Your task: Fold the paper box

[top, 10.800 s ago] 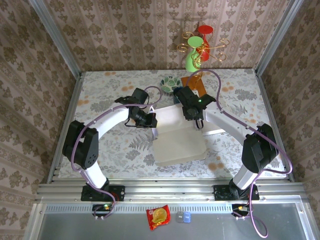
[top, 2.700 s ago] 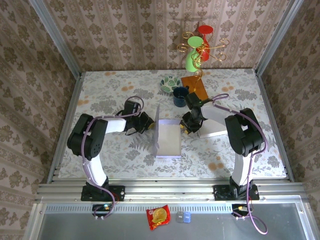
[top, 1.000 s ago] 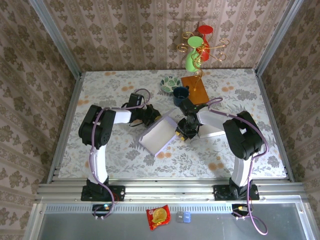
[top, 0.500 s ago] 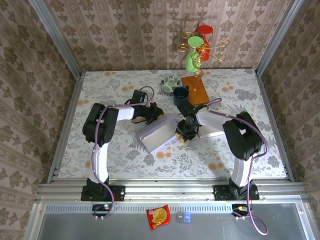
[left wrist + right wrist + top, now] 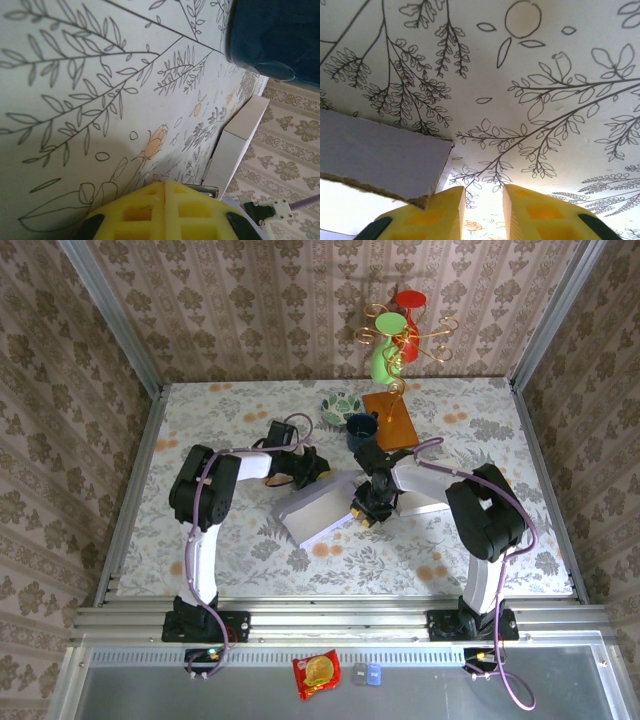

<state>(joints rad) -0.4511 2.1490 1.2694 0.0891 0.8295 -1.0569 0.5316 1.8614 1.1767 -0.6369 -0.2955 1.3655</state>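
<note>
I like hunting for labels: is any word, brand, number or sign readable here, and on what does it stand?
No text can be read anywhere.
Red snack packet: it carries some print, but it is too small to read.
Paper box: plain faces, with no lettering seen.

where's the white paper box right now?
Top external view: the white paper box lies skewed mid-table, the left gripper at its far edge, the right gripper at its right edge, the dark blue cup just beyond.
</note>
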